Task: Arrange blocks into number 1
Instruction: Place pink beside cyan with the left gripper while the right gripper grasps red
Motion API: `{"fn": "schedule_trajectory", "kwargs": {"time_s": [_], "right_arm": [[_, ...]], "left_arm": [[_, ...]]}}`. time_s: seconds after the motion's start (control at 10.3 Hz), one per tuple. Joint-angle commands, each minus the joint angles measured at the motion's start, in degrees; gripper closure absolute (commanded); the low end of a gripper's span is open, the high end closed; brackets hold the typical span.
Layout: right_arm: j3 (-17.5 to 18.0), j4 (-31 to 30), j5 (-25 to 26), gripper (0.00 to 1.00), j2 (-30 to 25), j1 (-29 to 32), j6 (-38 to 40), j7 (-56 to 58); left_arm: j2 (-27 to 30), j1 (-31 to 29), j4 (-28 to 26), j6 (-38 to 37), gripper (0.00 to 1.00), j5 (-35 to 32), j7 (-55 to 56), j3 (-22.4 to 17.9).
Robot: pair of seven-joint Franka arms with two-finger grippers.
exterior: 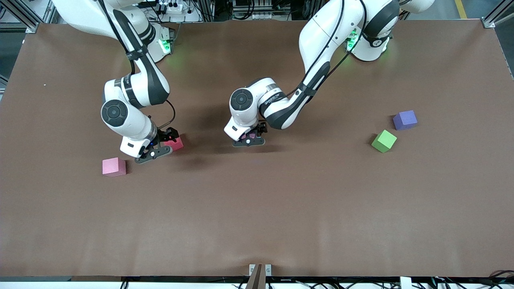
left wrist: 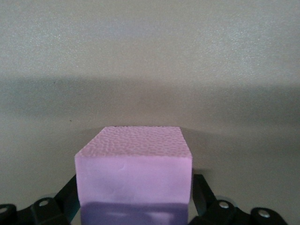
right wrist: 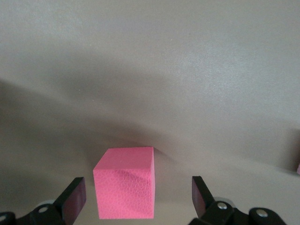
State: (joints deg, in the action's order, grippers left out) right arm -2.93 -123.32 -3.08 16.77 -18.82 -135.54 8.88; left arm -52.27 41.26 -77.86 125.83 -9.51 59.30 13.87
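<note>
The pink block (exterior: 114, 167) sits on the brown table (exterior: 257, 208) toward the right arm's end, nearer the front camera than the red block (exterior: 176, 143); the right gripper (exterior: 154, 153) is well above the table near the red block, between it and the pink block, and the right wrist view shows that block (right wrist: 124, 182) standing below fingers (right wrist: 74, 198) spread wide, a clear gap on each side; toward the left arm's end from the red block, the left gripper (exterior: 249, 140) is low at the table's middle over a light purple block (left wrist: 134, 172), almost hidden under it from the front; its fingers (left wrist: 199, 193) flank that block closely, but whether they touch it I cannot tell; the green block (exterior: 384, 141) lies well apart, toward the left arm's end; the purple block (exterior: 404, 119) is just beside the green one, farther from the front camera; no containers show.
</note>
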Motion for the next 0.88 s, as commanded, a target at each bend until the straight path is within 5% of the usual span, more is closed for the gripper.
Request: {"fn": "schedule_trajectory", "kwargs": {"time_s": [0.0,0.78], "right_arm": [[-0.06,-1.14,-0.87,0.00,0.27,-0.16,-2.18,1.93],[-0.06,-2.37,-1.31,0.00,2.56,-1.22,-2.72,1.23]], "left_arm": [[1.29,1.01,0.69,-0.85,0.00,0.45,-0.33,-0.95],[9.28,0.14,0.78,-11.90,0.00,0.89,1.08,-0.86]]}}
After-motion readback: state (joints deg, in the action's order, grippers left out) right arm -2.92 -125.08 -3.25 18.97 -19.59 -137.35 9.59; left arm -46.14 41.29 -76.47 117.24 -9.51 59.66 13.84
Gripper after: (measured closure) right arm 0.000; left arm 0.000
